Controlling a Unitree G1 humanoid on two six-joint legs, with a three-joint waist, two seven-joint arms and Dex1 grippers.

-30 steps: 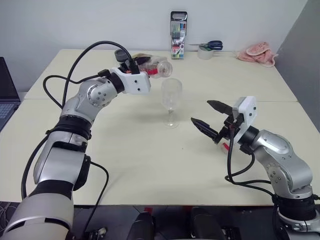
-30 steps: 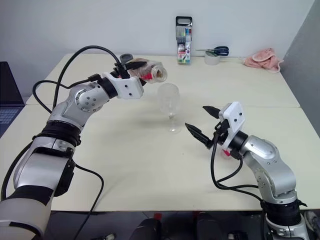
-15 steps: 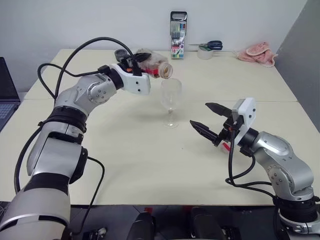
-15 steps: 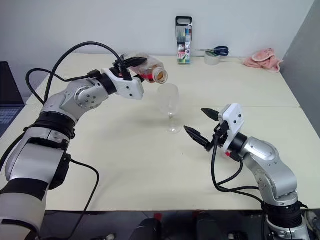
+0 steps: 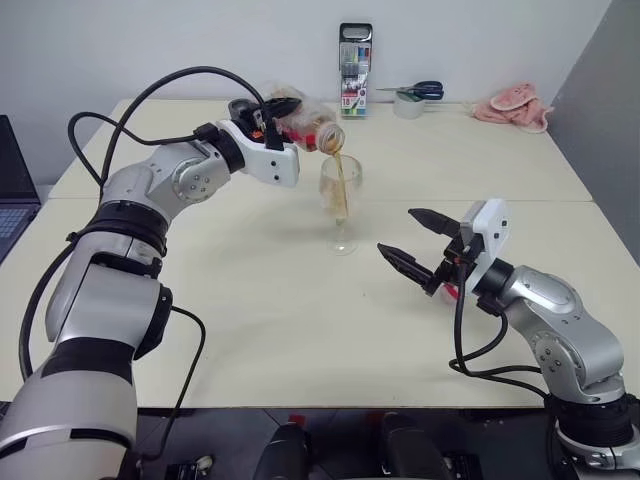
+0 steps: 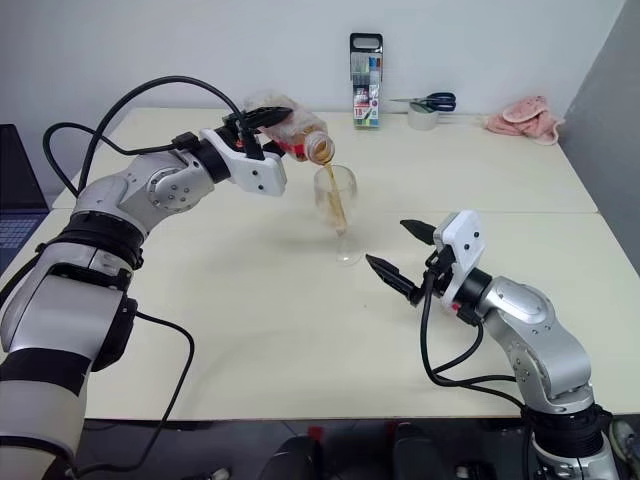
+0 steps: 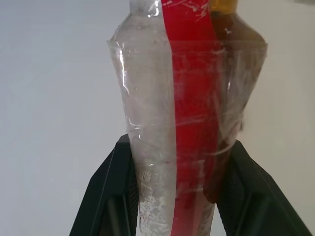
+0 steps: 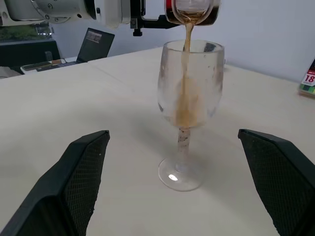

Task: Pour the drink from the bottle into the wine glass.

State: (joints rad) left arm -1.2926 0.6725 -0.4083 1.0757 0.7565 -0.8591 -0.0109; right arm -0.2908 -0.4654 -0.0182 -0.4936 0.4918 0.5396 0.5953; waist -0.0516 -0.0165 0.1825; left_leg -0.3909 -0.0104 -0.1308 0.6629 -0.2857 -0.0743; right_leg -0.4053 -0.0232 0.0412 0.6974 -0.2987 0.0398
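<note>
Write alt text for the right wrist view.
A thin amber stream of drink falls from the tilted clear plastic bottle's mouth into a clear stemmed wine glass standing on the cream table. Two open black fingers flank the glass without touching it.

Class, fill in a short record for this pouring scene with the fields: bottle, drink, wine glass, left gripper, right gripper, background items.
bottle: tilted mouth-down above the glass, uncapped
drink: amber stream falling into the bowl
wine glass: upright on the table, partly filled
left gripper: shut on the bottle
right gripper: open, empty, beside the glass
background items: marker case, scissors, pink cloth
</note>
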